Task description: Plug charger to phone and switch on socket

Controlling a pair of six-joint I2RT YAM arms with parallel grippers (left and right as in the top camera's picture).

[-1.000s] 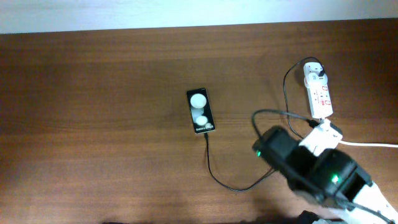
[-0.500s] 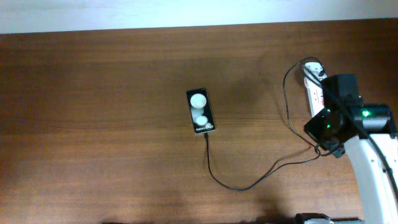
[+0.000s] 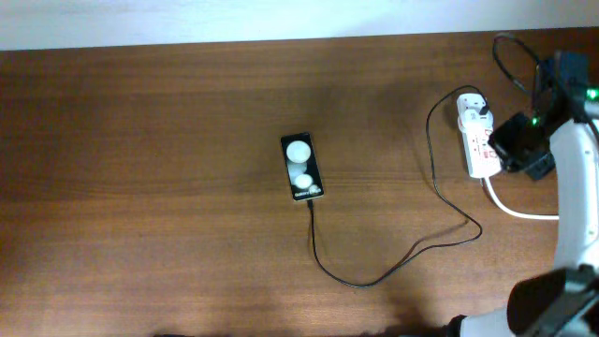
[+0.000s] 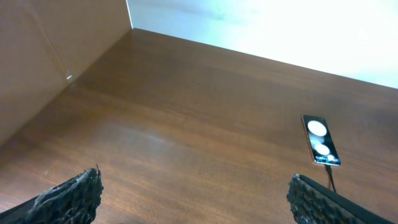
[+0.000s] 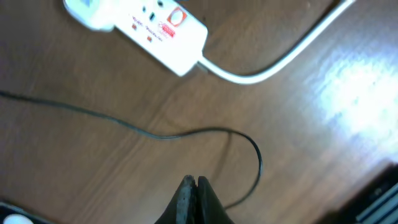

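Observation:
The black phone [image 3: 301,167] lies flat mid-table, its two white spots up; it also shows in the left wrist view [image 4: 321,139]. The thin black charger cable [image 3: 374,279] runs from the phone's near end, loops right and climbs to the white plug adapter [image 3: 474,106], which sits in the white socket strip [image 3: 480,148]. My right gripper [image 3: 521,147] hovers just right of the strip. In the right wrist view its fingers [image 5: 194,188] are shut on nothing, above the cable [image 5: 186,132], with the strip [image 5: 155,34] beyond. My left gripper [image 4: 193,202] is open and empty over bare wood.
The strip's thick white cord [image 3: 517,210] curves off to the right edge; it also shows in the right wrist view [image 5: 280,59]. A brown wall [image 4: 50,56] stands left of the table. The table's far edge meets a white wall [image 3: 281,19].
My right arm has swung from the table's front right up to the far right, beside the socket strip, leaving the strip in plain view. Phone and cable have stayed put.

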